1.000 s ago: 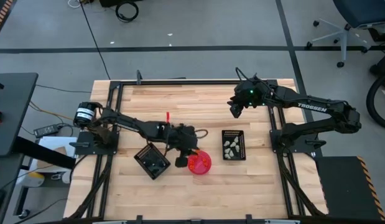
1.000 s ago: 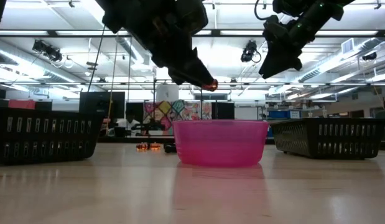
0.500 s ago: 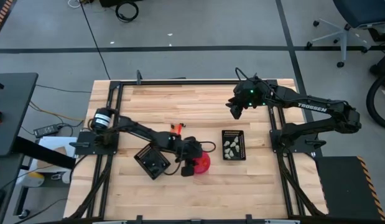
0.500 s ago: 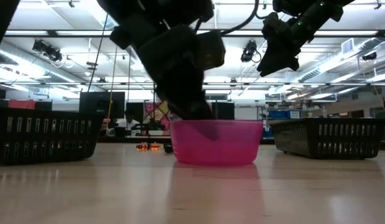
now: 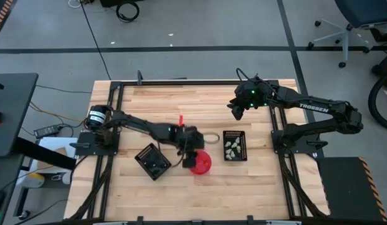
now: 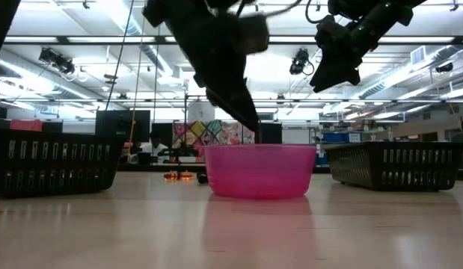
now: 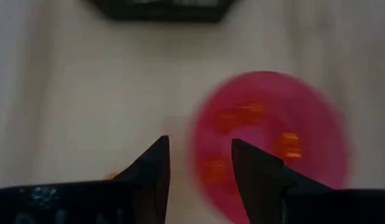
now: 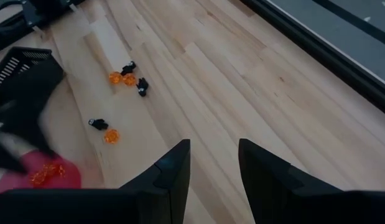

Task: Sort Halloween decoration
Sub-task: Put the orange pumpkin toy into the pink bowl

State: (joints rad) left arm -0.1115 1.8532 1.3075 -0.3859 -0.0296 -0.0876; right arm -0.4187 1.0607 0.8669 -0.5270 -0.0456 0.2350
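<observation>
High view: the left gripper sits at the centre of the frame, at the left edge of the pink-red bowl. A black tray lies to the left of the bowl, and a second black tray holding pale whitish pieces lies to the right. The right gripper hovers in the upper right over bare wood, and white lettering reading "TROSSEN" shows on that arm's link.

Low view: the left gripper's dark fingers point down at the bowl's rim in mid-frame, while the right gripper hangs high at the upper right. Both trays stand at the frame's edges.

Left wrist view: the left fingers stand narrowly apart with nothing between them, just over the bowl's edge; orange pieces lie blurred inside it.

Right wrist view: the right fingers are parted, holding nothing. Loose orange pieces and black pieces lie scattered on the table at upper left, and more orange pieces rest in the bowl at lower left.
</observation>
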